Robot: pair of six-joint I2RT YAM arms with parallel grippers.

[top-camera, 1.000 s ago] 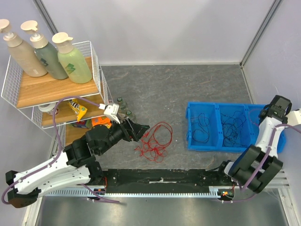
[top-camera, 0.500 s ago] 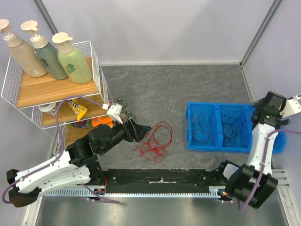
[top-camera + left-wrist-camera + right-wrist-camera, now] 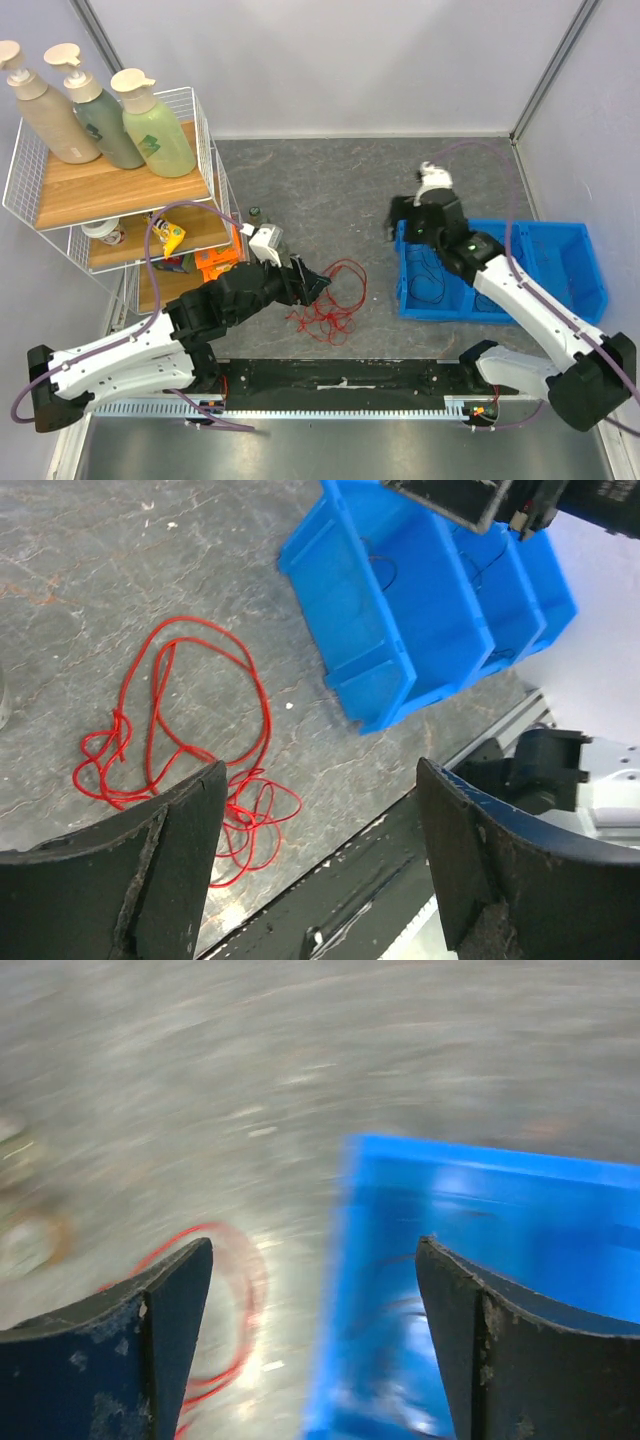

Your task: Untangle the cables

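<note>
the grey, stone-patterned table carried everything. a white wire rack with wooden shelves stood at its left edge. a blue plastic bin with open compartments sat on its right side. the thin red cables lay in loose, overlapping loops on the bare table between the two, a little nearer the bin and only a small gap from it. thin black cables lay inside the bin.

the step in hand looked like picking one red strand out of the heap. it would go best if one arm pinched a single outer loop where it lay clear of the knot at the near side. the other arm could then pin or lift the rest, so the strand slid free rather than dragging the whole bundle along. a slow, low pull would keep the crossings from tightening.

the left gripper hung over the red loops with its jaws spread wide, gripping nothing. the right gripper was over the bin's left edge, in a blurred view. its jaws were equally wide apart and nothing was between them.
</note>
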